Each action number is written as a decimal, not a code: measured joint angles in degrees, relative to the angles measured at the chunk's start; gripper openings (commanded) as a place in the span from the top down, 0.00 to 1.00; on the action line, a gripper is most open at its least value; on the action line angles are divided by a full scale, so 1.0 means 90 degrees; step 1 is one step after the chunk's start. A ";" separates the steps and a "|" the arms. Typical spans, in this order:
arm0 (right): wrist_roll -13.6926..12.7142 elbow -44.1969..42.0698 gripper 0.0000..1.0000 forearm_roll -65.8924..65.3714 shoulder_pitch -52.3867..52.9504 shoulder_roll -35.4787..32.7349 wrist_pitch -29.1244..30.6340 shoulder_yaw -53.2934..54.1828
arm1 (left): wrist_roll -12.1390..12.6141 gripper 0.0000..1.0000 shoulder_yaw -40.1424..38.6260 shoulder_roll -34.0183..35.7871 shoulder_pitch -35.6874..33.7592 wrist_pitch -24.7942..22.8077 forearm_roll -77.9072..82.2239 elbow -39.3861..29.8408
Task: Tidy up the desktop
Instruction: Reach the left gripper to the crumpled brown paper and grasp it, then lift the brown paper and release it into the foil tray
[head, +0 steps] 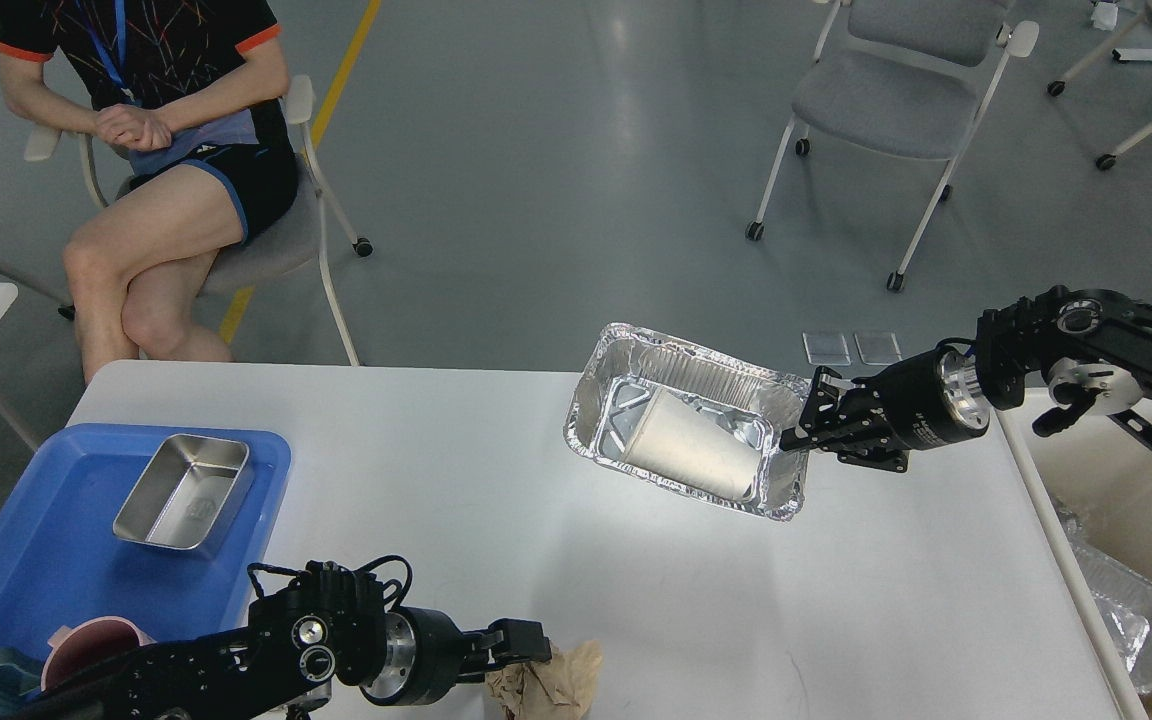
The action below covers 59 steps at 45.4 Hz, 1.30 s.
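Observation:
The white desktop fills the lower view. My right gripper is shut on the right rim of a foil tray and holds it tilted well above the desktop's far right part. A white paper cup lies on its side inside the tray. My left gripper is low at the front edge, its fingers touching the upper left of a crumpled brown paper. The fingers are dark and overlap the paper, so I cannot tell whether they are open or shut.
A blue tray at the desktop's left holds a steel tin and a pink cup. A seated person is at the back left. A grey chair stands back right. More foil trays lie beside the right edge.

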 measured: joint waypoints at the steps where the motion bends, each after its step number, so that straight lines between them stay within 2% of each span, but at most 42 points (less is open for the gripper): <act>1: 0.0000 0.0000 1.00 0.0000 -0.0004 0.0001 0.0000 0.0000 | 0.0000 0.24 0.0003 -0.0022 0.0000 0.0001 0.0031 0.0020; 4: 0.0000 0.0000 1.00 0.0000 -0.0013 0.0007 0.0000 0.0000 | 0.0000 0.35 0.0007 -0.0091 0.0000 0.0004 0.0081 0.0083; 5: 0.0000 0.0000 1.00 0.0000 -0.0017 0.0009 0.0000 0.0000 | 0.0002 0.35 0.0007 -0.0115 0.0000 0.0004 0.0087 0.0096; 6: 0.0000 0.0000 1.00 0.0000 -0.0028 0.0017 0.0000 0.0000 | 0.0017 0.46 0.0007 -0.0163 0.0000 0.0004 0.0094 0.0114; 10: 0.0000 0.0000 1.00 0.0000 -0.0058 0.0031 0.0000 0.0000 | 0.0062 0.61 0.0008 -0.0224 0.0000 0.0004 0.0102 0.0139; 19: 0.0000 0.0000 1.00 0.0000 -0.0066 0.0043 -0.0007 0.0000 | 0.0313 1.00 -0.0011 -0.0227 0.0026 -0.0046 0.0088 0.0201; 26: 0.0000 -0.0001 1.00 0.0000 -0.0066 0.0054 -0.0026 0.0000 | 0.0557 1.00 -0.0073 -0.0176 0.0037 -0.0145 0.0060 0.0199; 38: -0.0007 -0.0001 1.00 -0.0007 -0.0066 0.0059 -0.0036 0.0000 | 0.0607 1.00 -0.0279 0.0270 -0.0094 -0.0342 0.0046 -0.0026; 47: -0.0007 -0.0001 1.00 -0.0009 -0.0098 0.0051 -0.0033 0.0000 | 0.0595 1.00 -0.0998 0.1188 -0.0343 -0.0776 -0.0045 -0.0746; 53: -0.0006 -0.0001 1.00 -0.0024 -0.0105 0.0049 -0.0036 -0.0001 | 0.0604 1.00 -0.1741 0.2227 -0.0361 -0.1162 -0.0365 -0.1509; 59: -0.0001 -0.0007 1.00 -0.0071 -0.0109 0.0053 -0.0037 -0.0001 | 0.0607 1.00 -0.2544 0.3252 -0.0517 -0.1646 -0.1119 -0.1829</act>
